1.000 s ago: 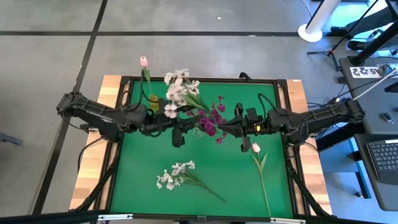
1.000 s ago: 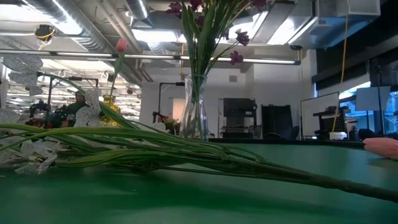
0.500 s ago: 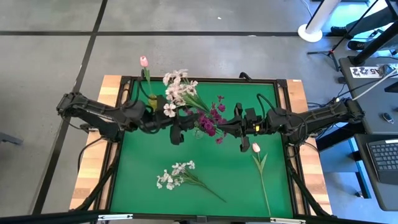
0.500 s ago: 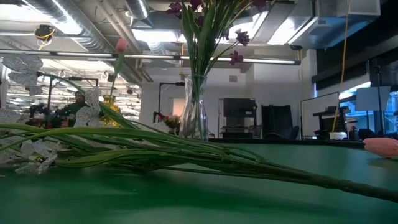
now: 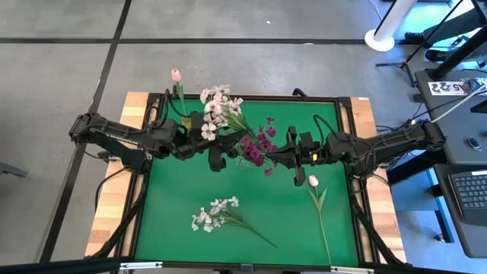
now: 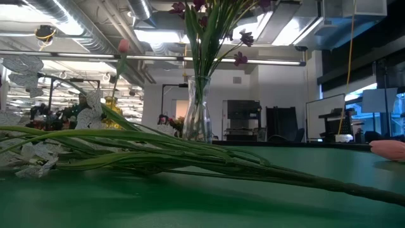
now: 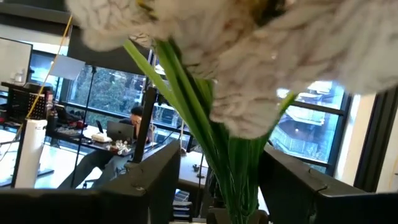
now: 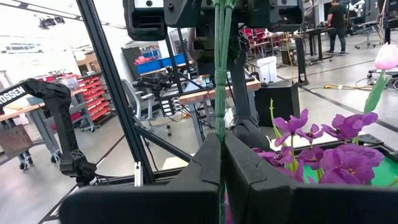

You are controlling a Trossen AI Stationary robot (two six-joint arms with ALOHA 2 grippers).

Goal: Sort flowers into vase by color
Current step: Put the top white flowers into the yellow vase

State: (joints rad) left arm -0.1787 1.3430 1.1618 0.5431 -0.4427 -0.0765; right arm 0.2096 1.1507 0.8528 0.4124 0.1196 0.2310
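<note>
My left gripper's open fingers stand around a white flower spray up over the mat's far part; its blossoms fill the left wrist view. My right gripper is shut on a thin green stem that runs on toward the left gripper. Between the two grippers a clear glass vase holds magenta-purple sprays. A yellow vase holds one pink tulip. A second white spray and a pale pink tulip lie flat on the mat. My left gripper has the white spray's bundle of green stems between its two fingers, just below the blossoms. The spray is lifted clear of the table. My right gripper pinches the thin green stem between its two shut fingers. The stem stands clear of the table and runs straight on past the fingers.
The green mat lies in a black frame on a wooden table. The lying spray's stems stretch across the near part of the mat. The lying tulip's stem runs toward the near right corner.
My left gripper has drawn a little toward the table's far side. My right gripper has kept still.
</note>
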